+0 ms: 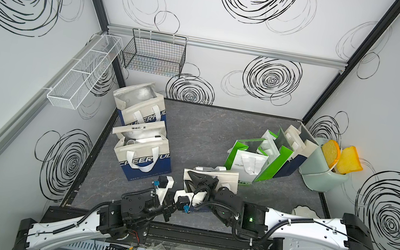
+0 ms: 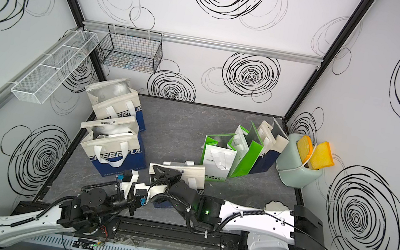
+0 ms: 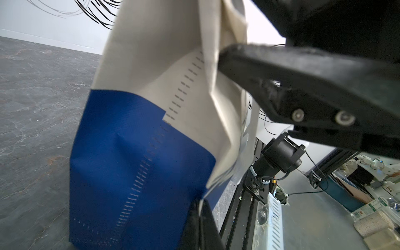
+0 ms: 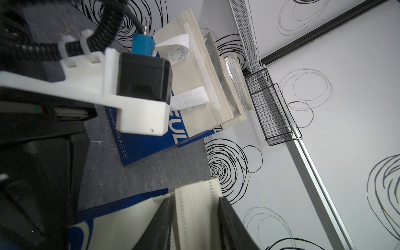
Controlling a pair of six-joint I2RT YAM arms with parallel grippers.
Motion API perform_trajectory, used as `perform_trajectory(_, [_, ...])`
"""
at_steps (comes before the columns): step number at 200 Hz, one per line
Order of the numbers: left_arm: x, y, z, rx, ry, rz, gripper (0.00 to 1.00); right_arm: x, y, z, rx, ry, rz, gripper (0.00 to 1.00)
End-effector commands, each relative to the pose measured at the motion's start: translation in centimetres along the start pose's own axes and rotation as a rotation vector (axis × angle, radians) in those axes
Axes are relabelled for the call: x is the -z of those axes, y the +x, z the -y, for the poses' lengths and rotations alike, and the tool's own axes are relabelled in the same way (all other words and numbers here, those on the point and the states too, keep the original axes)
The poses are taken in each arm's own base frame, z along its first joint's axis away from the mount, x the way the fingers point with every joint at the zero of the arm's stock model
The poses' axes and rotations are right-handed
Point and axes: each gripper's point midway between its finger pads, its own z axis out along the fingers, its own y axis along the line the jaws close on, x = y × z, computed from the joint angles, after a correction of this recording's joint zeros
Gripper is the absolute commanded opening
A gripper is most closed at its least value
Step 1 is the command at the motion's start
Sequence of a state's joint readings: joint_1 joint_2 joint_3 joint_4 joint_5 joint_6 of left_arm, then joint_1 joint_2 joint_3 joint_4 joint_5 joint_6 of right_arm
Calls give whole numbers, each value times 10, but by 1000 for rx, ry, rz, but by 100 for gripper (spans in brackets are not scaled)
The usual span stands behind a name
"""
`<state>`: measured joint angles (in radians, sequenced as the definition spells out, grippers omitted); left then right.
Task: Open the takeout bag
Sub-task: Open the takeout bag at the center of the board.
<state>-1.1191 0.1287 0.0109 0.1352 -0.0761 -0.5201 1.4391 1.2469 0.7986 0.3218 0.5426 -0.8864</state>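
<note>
Now | bag (image 1: 225, 180) at table's 6 o'clock | left gripper (image 3: 201, 214) pinches its 8 o'clock side as anchor | right gripper (image 4: 194, 216) straddles rim to part it; we cannot tell if clamped

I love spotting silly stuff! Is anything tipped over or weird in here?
Yes. The green bucket by the right wall looks funny, though it's sitting flat on the table. Its two sponges stick out at a slant and fan apart, one pointing toward the wall. Nothing looks spilled or broken.
</note>
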Motion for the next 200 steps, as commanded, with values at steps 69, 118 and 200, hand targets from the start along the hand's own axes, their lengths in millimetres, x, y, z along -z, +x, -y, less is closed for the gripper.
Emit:
perform_trajectory(69, [0,-4,6,7,35,24,0,-1,-3,24,-22,84,-32,12])
perform_trajectory(118, [1,-6,6,17,29,29,0,-1,-4,22,-50,57,-32,0])
perform_trajectory(200, [2,-5,0,18,-2,28,0,14,-24,49,-302,24,53,0])
